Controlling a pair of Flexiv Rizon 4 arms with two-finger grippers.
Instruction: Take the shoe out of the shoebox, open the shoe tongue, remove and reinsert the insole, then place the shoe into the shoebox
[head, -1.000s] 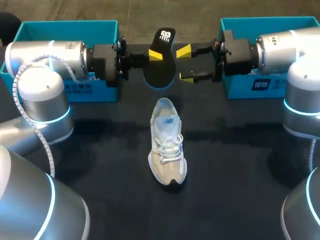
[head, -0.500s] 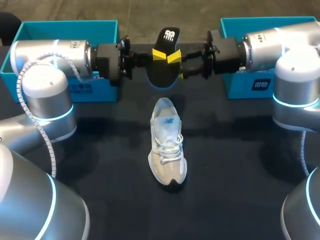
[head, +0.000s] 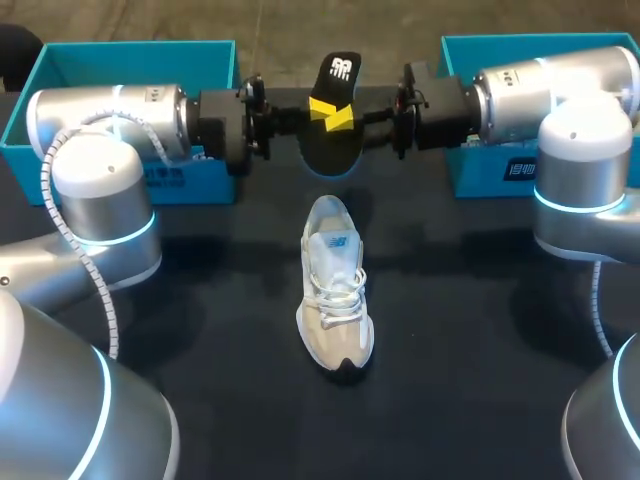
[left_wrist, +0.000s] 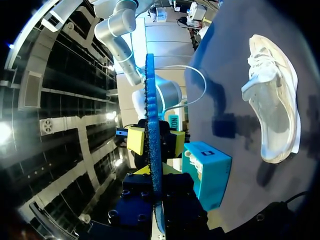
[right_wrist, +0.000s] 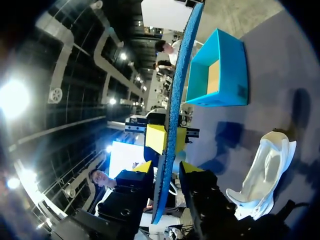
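Note:
A black insole (head: 340, 72) hangs upright in the air above the far middle of the table. My left gripper (head: 322, 107) comes in from the left and is shut on it. My right gripper (head: 346, 118) meets it from the right, and its fingers straddle the insole's other edge. In the right wrist view the insole (right_wrist: 180, 75) shows edge-on and blue between the fingers of my right gripper (right_wrist: 168, 169). One finger lies against it and a narrow gap shows at the other. The left wrist view has the insole (left_wrist: 150, 100) clamped in my left gripper (left_wrist: 152, 172). A white shoe (head: 335, 300) lies on the table below, toe toward me.
A teal shoebox (head: 130, 46) stands at the back left behind my left arm. A second teal box (head: 540, 42) stands at the back right behind my right arm. The dark tabletop (head: 470, 330) spreads around the shoe.
My right gripper has moved left onto the insole and its fingers have narrowed around it. The left gripper has shifted slightly right with the insole. The shoe has not moved.

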